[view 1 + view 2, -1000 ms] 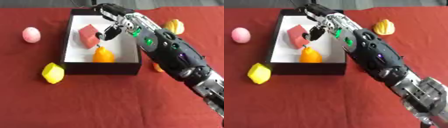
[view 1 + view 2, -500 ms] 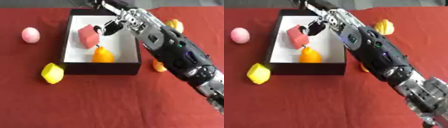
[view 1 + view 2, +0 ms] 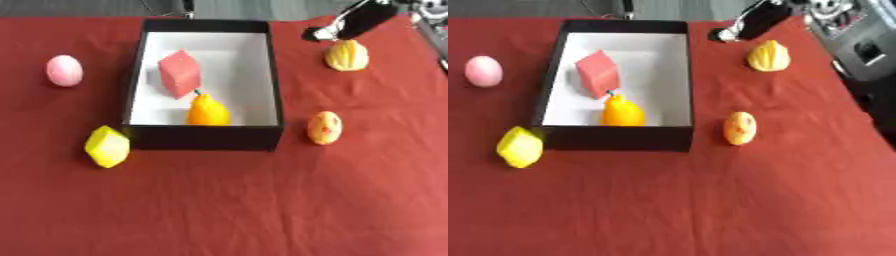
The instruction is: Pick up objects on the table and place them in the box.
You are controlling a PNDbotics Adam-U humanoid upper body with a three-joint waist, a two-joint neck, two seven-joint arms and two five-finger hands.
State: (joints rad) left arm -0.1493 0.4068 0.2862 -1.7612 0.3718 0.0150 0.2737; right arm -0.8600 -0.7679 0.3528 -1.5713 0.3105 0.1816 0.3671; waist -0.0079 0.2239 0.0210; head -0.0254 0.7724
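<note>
A black box with a white floor (image 3: 262,70) stands in the middle of the red table. Inside it lie a red block (image 3: 180,73) and an orange pear-shaped fruit (image 3: 207,111). Outside, a pink ball (image 3: 64,70) lies to the left and a yellow lumpy object (image 3: 107,146) at the front left corner. A yellow ridged fruit (image 3: 347,55) lies to the right, with a speckled orange egg shape (image 3: 325,127) nearer the front. My right hand (image 3: 354,24) hovers at the upper right, just above the ridged fruit, fingers straight and holding nothing. The left hand is out of sight.
Grey robot parts (image 3: 859,45) show at the right edge in the right eye view. The red cloth (image 3: 227,200) covers the table in front of the box. A dark stand (image 3: 185,6) rises behind the box.
My right arm has drawn back from over the box to the upper right corner. The red block stays in the box beside the orange fruit.
</note>
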